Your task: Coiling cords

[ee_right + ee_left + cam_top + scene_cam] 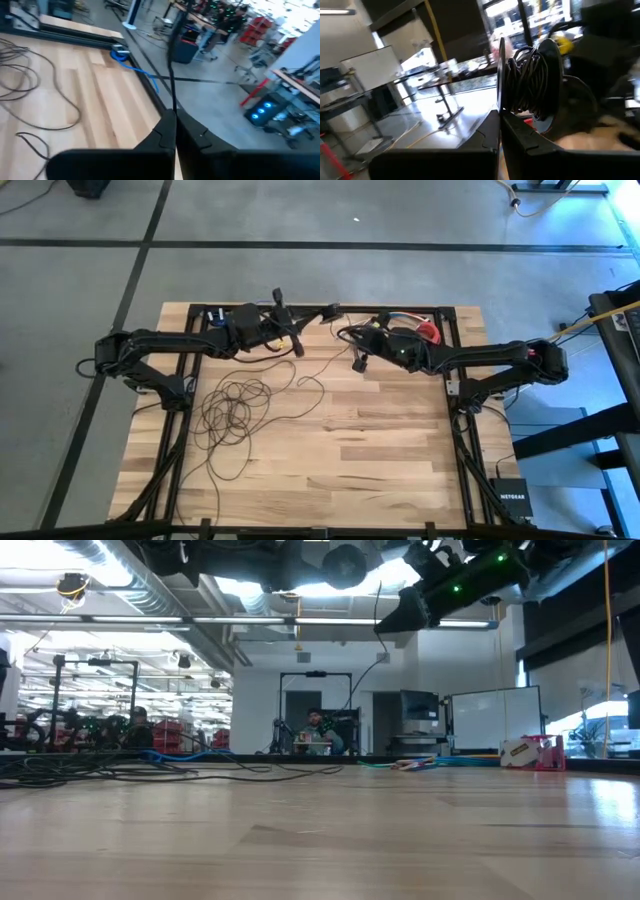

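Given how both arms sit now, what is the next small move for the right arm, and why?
Probably carry the pinched strand toward the spool at the left gripper for another wrap. The right gripper has its jaws shut on the cord, and much of the wire lies in loose loops on the table.

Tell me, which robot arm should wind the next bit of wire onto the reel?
Probably the right. The right gripper is shut on the wire, so it can lead it round. The left gripper is shut on the reel, already partly wound, and looks best just holding it.
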Controlling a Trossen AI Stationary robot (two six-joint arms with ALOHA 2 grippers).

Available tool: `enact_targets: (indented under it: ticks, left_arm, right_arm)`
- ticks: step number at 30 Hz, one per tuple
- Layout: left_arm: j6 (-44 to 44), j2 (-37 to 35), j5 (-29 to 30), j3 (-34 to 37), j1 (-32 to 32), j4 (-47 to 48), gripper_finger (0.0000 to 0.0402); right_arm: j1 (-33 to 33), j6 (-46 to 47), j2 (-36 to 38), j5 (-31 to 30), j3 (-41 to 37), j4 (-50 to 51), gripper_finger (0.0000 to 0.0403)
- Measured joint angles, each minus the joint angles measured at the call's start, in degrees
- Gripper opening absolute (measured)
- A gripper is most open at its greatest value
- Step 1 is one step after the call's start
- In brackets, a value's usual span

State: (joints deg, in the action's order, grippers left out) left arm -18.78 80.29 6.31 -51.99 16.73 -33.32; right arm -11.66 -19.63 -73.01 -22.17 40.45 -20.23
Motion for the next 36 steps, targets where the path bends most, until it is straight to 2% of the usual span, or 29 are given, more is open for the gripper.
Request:
enact_targets:
  ticks: [5, 12, 19, 22, 24, 30, 36]
  left_arm:
    - [1.65, -0.02, -6.30, -0.04, -1.21, -3.00, 0.0000]
    - [3.07, -0.02, -9.10, -0.04, -1.77, -8.14, 0.0000]
    - [2.90, 0.17, -9.14, -0.04, -1.21, -7.85, 0.0000]
    - [2.89, 1.20, -9.14, -0.04, -0.80, -9.48, 0.0000]
    - [2.93, 2.18, -9.14, -0.05, -0.70, -11.36, 0.0000]
    - [3.15, 3.72, -9.14, -0.04, -0.54, -13.22, 0.0000]
    - [2.60, 3.72, -9.14, -0.04, -0.61, -12.92, 0.0000]
  right_arm:
    - [-0.48, -0.08, -0.66, 0.06, 0.01, -0.47, 0.0003]
    - [-0.74, 0.00, -4.83, 1.76, 0.00, -5.51, 0.0003]
    - [-0.74, 1.87, -6.12, 8.15, 0.00, -11.27, 0.0005]
    - [-0.74, 4.19, -6.12, 13.40, 0.00, -14.27, 0.0007]
    - [-0.72, 4.42, -6.83, 14.83, 0.02, -16.70, 0.0005]
    - [-0.74, 4.35, -9.18, 12.10, -0.02, -18.52, 0.0005]
    - [-0.74, 5.47, -11.53, 11.74, -0.02, -18.60, 0.0029]
